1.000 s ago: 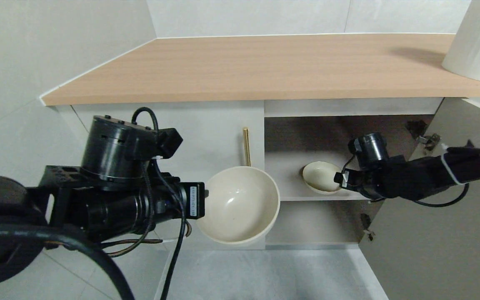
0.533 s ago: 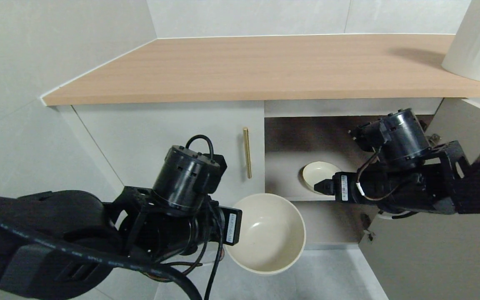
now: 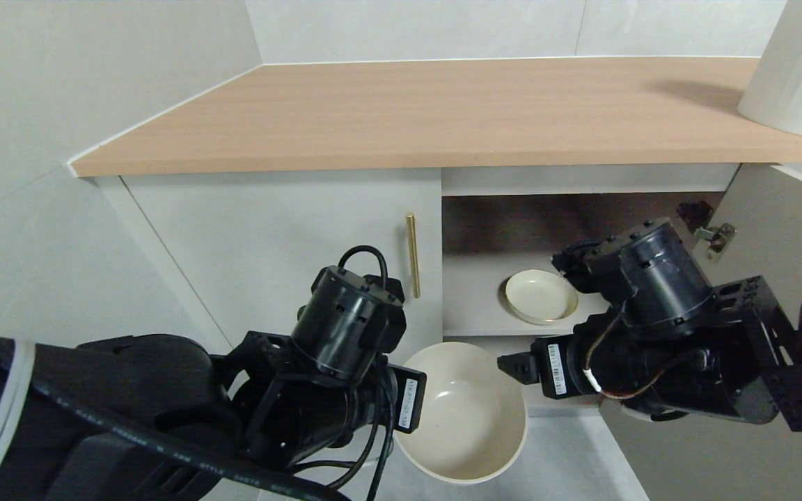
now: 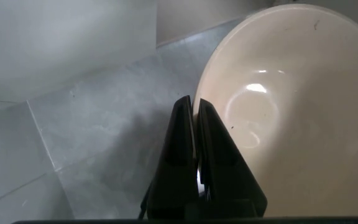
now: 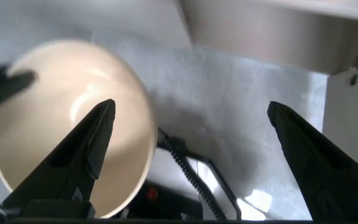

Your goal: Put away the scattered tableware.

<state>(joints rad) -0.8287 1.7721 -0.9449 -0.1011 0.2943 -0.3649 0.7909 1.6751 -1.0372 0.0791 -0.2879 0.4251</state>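
Note:
My left gripper (image 3: 401, 407) is shut on the rim of a large cream bowl (image 3: 467, 417), held low over the floor in front of the cabinet; the left wrist view shows its fingers (image 4: 194, 124) pinching the bowl (image 4: 284, 112) at the rim. A small cream dish (image 3: 540, 297) rests on the shelf (image 3: 474, 306) inside the open cabinet. My right gripper (image 3: 512, 365) hangs in front of the cabinet, just right of the bowl. Its fingers (image 5: 95, 149) stand wide open with nothing between them, and the bowl (image 5: 61, 124) lies beyond them.
The cabinet's right door (image 3: 742, 390) stands open beside my right arm. Its left door (image 3: 282, 236) is closed, with a brass handle (image 3: 411, 254). A wooden countertop (image 3: 443, 111) carries a white ribbed vessel (image 3: 801, 69) at the far right. Grey floor tiles (image 3: 561, 459) lie below.
My left arm has lowered the bowl and carried it right. My right gripper has drawn back out of the cabinet and up, leaving the small dish on the shelf.

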